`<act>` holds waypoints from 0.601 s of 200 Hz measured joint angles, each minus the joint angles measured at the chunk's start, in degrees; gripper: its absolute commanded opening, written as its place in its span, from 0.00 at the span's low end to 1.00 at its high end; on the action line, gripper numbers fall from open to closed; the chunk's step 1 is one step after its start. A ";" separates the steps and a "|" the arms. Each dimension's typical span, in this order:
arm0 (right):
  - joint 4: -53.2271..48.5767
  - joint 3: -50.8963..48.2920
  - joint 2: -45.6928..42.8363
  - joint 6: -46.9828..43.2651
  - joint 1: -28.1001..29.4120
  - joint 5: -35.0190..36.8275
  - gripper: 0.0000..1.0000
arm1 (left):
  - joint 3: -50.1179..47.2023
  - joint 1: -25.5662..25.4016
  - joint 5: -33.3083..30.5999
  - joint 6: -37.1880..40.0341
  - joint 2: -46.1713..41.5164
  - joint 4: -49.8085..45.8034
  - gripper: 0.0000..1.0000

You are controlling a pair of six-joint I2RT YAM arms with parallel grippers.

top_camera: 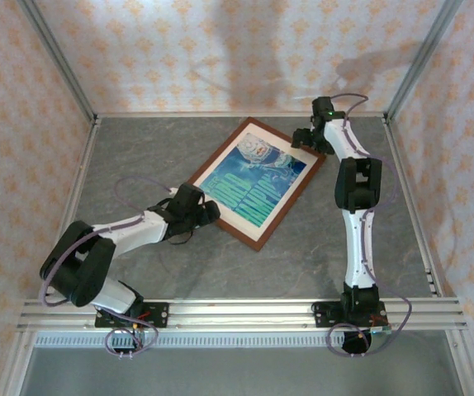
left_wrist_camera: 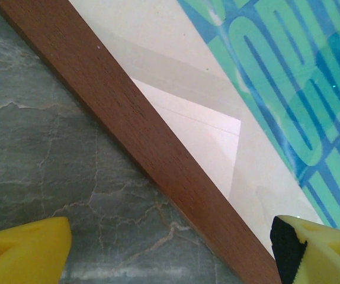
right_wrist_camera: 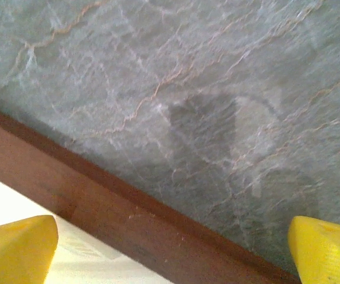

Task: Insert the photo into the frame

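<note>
The frame (top_camera: 292, 200), thin reddish-brown wood, lies at an angle in the middle of the grey table. The blue and teal photo (top_camera: 258, 181) lies flat inside it with a cream border round it. My left gripper (top_camera: 208, 213) is open at the frame's near-left side. In the left wrist view its yellow fingertips (left_wrist_camera: 22, 248) stand on either side of the moulding (left_wrist_camera: 158, 154), with the photo (left_wrist_camera: 294, 89) beyond. My right gripper (top_camera: 305, 140) is open at the frame's far right corner. Its fingertips (right_wrist_camera: 327, 248) straddle the moulding (right_wrist_camera: 99, 207), one over the cream border, one over the table.
The grey marbled tabletop (top_camera: 138, 157) spreads round the frame on all sides. Patterned walls with metal posts (top_camera: 59, 58) close in the back and both sides. An aluminium rail (top_camera: 237, 313) carrying both arm bases runs along the near edge.
</note>
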 measured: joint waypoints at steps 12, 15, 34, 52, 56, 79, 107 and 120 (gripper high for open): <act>-1.01 0.00 0.00 -0.59 -0.24 -1.05 0.98 | 0.90 0.00 0.15 0.02 1.88 0.46 0.88; -1.22 0.00 0.00 -0.87 -0.31 -1.38 0.98 | 1.14 0.00 0.31 0.02 2.43 0.61 0.88; -1.79 -0.15 -0.02 -1.55 -0.74 -3.10 0.97 | 3.02 0.15 0.33 0.00 4.44 0.37 0.88; -1.55 -1.62 -0.85 -2.05 -1.18 -4.46 0.95 | 4.48 0.44 0.46 0.02 5.88 -0.17 0.88; -1.42 -2.40 -1.31 -2.21 -1.25 -4.76 0.95 | 4.85 0.55 0.50 0.02 6.23 -0.46 0.88; -0.90 -7.93 -4.55 -2.67 -1.40 -6.62 0.94 | 6.38 1.66 1.77 0.02 7.32 -1.92 0.87; 1.03 -17.81 -10.34 -2.73 -1.40 -8.61 0.91 | 7.52 4.55 6.14 0.04 7.82 -3.26 0.87; 2.67 -23.17 -13.53 -2.73 -1.46 -8.68 0.90 | 8.63 5.81 8.39 0.37 8.44 -4.72 0.87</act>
